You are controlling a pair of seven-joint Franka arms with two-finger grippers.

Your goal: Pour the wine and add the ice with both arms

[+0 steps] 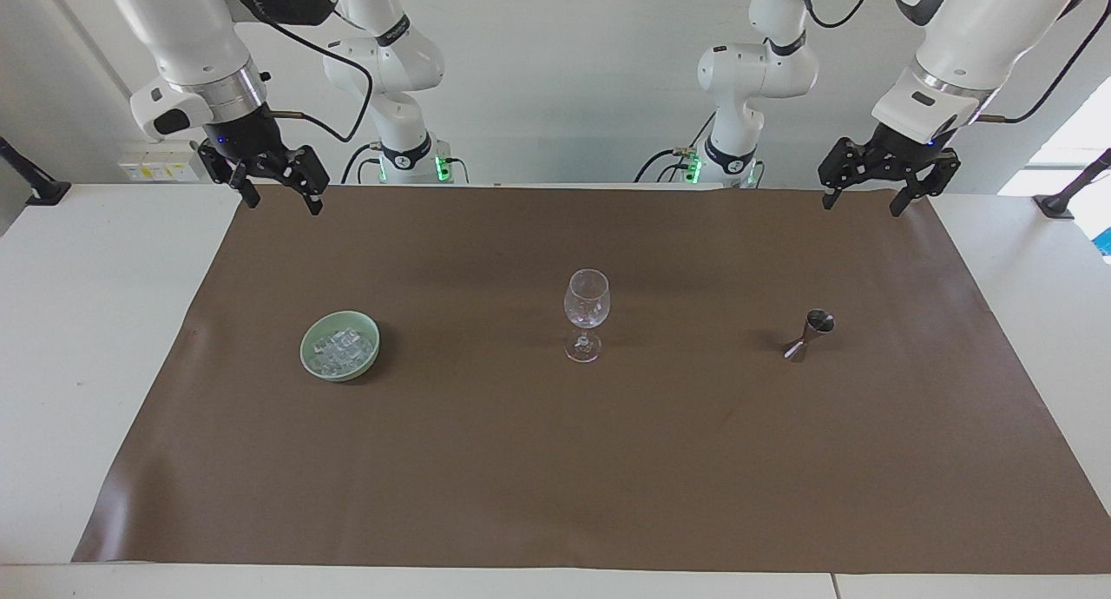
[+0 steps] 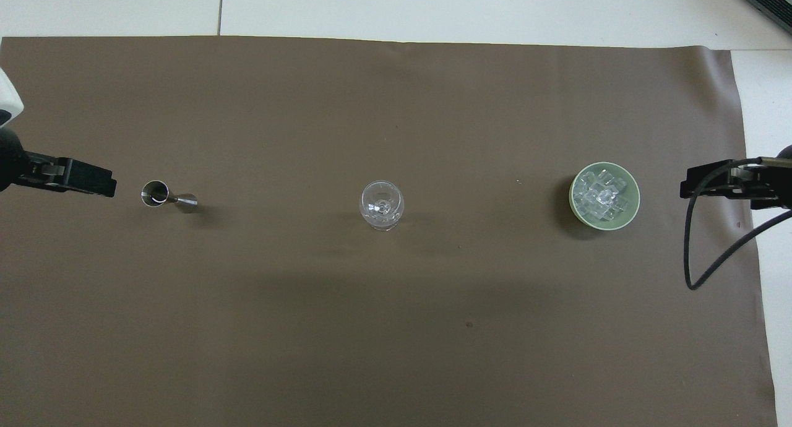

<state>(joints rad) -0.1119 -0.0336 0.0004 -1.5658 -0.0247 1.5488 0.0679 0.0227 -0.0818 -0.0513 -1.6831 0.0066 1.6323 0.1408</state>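
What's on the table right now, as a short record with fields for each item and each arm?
surface: brown mat
centre: empty wine glass, upright
right arm's end: green bowl holding ice
left arm's end: metal jigger, upright
left gripper: open, holding nothing, raised over the mat's end by the jigger
right gripper: open, holding nothing, raised over the mat's end by the bowl
wine poured: not yet
ice in glass: none
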